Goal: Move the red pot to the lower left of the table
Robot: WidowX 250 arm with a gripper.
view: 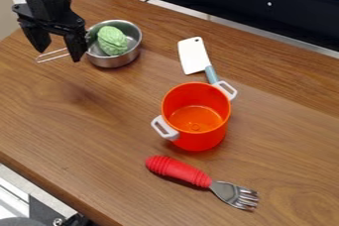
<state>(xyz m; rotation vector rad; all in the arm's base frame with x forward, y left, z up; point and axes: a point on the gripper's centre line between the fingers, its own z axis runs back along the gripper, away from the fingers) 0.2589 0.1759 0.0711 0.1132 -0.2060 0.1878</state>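
Observation:
The black gripper [59, 54] hangs at the upper left, its two fingers spread apart with nothing between them. It is just left of the metal pan, over the pan's wire handle. The red pot [197, 116] stands upright right of the middle of the table [86, 136], well away from the gripper to its lower right. Its two white handles point to the upper right and the lower left, and its inside looks empty.
A metal pan [114, 61] holding a green cabbage-like toy [112, 40] stands at the upper left. Behind the pot lies a white cleaver [193, 55] with a blue handle. A fork [179, 170] with a red grip lies in front of the pot.

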